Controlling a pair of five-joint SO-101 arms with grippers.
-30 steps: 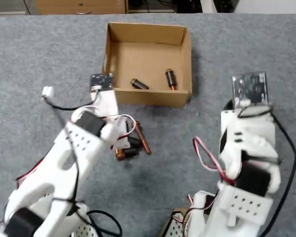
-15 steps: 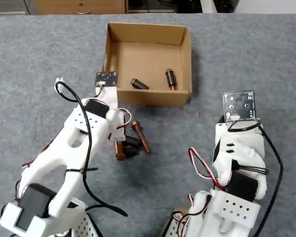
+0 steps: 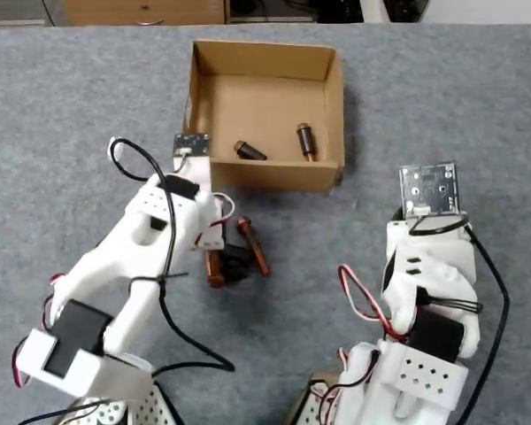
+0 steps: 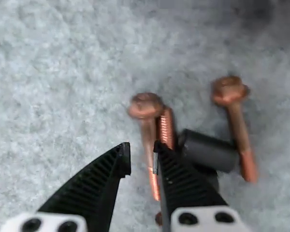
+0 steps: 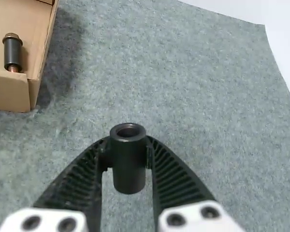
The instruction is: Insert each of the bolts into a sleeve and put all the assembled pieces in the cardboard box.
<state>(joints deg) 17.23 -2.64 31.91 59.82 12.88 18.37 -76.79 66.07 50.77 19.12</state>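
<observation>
Right tool (image 5: 127,145) is pinching a sleeve (image 5: 127,166) bore-up for insertion; left tool (image 4: 141,153), slightly spread, is hovering over a bolt (image 4: 146,107) for pickup.

We see the cardboard box (image 3: 257,102) at the table's (image 3: 71,88) far side, two assembled pieces (image 3: 249,150) inside. Before it lie bolts (image 3: 254,248) and a sleeve (image 4: 208,151) under our left hand (image 4: 141,154); rightward, our right hand (image 5: 127,145) holds a second sleeve (image 5: 128,157).

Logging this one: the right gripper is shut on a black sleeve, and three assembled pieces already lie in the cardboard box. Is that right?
Not quite. The cardboard box holds two, not three: one assembled piece and a second piece, as the high view shows. The right gripper is shut on a black sleeve, as stated.
</observation>
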